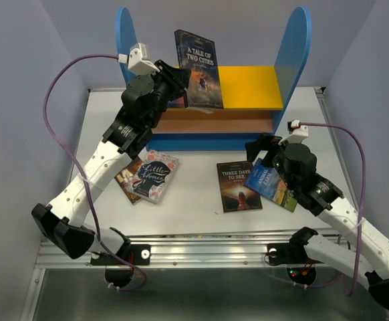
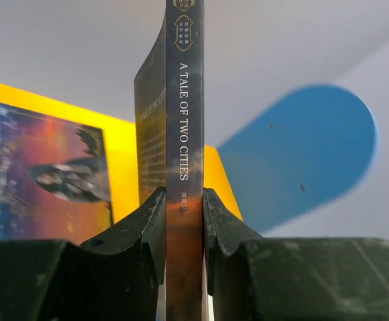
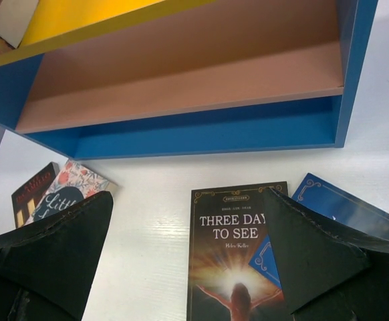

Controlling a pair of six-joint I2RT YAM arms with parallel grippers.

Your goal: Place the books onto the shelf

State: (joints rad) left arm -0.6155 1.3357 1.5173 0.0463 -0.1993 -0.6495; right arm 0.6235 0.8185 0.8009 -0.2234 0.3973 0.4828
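My left gripper point(image 1: 178, 79) is shut on the spine of a dark book, "A Tale of Two Cities" point(image 1: 199, 67), and holds it upright over the left part of the shelf's yellow top board point(image 1: 251, 87). In the left wrist view the fingers point(image 2: 148, 227) clamp the spine point(image 2: 184, 120). Another book point(image 2: 41, 174) lies on the yellow board beside it. On the table lie "Three Days to See" point(image 1: 238, 186), a blue book point(image 1: 269, 179), a floral "Little Women" point(image 1: 153, 175) and a dark brown book point(image 1: 125, 178) under it. My right gripper point(image 1: 265, 150) hangs open above "Three Days to See" point(image 3: 238, 254).
The shelf's blue side panels point(image 1: 124, 33) point(image 1: 295, 47) rise on either side of the held book. Its brown lower board point(image 3: 181, 87) holds nothing. Grey walls close in the table on the left, right and back. A metal rail point(image 1: 201, 251) runs along the near edge.
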